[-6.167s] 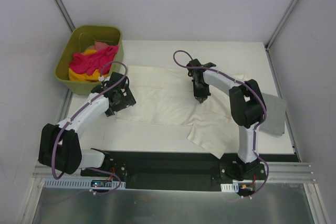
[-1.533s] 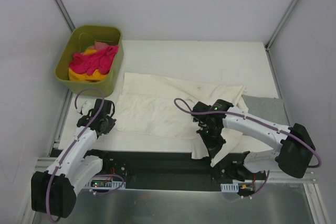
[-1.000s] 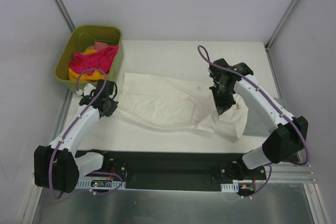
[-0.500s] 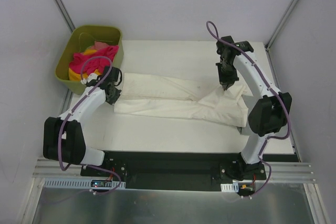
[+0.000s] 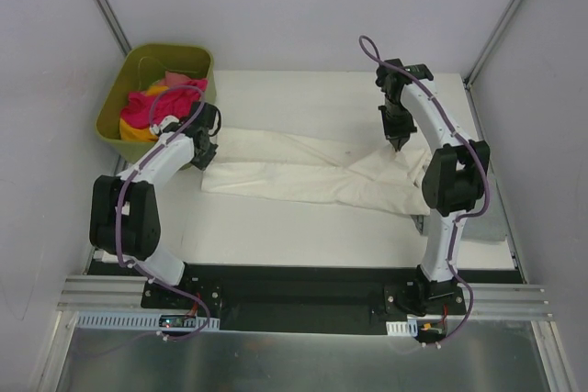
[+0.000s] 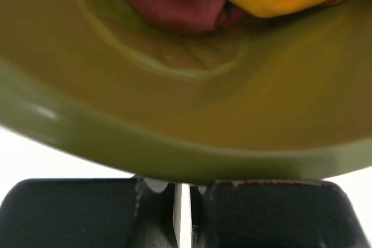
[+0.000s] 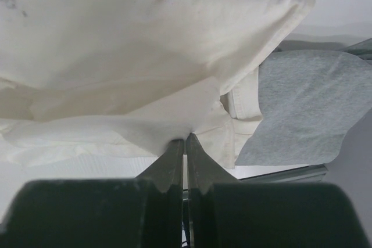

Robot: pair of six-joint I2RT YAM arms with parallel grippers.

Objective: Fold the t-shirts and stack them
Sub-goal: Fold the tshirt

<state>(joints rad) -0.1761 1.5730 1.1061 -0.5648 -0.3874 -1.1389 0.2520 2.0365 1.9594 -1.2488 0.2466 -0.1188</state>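
Cream-white t-shirt (image 5: 303, 172) in a long wrinkled band, left fingers (image 6: 152, 207) and right fingers (image 7: 171, 164) pinching its ends

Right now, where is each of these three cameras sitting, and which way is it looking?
Top external: fixed above and behind the arms, looking down on the table; shows both arms, the olive-green tub and the cream-white t-shirt.
Left wrist: on the left arm, looking past the shut left claw at the tub's wall, close up.
Right wrist: on the right arm, looking past the right claw, shut on the cream-white t-shirt; grey t-shirt beyond.
Shared: top and left wrist show the tub; top and right wrist show the cream-white t-shirt.
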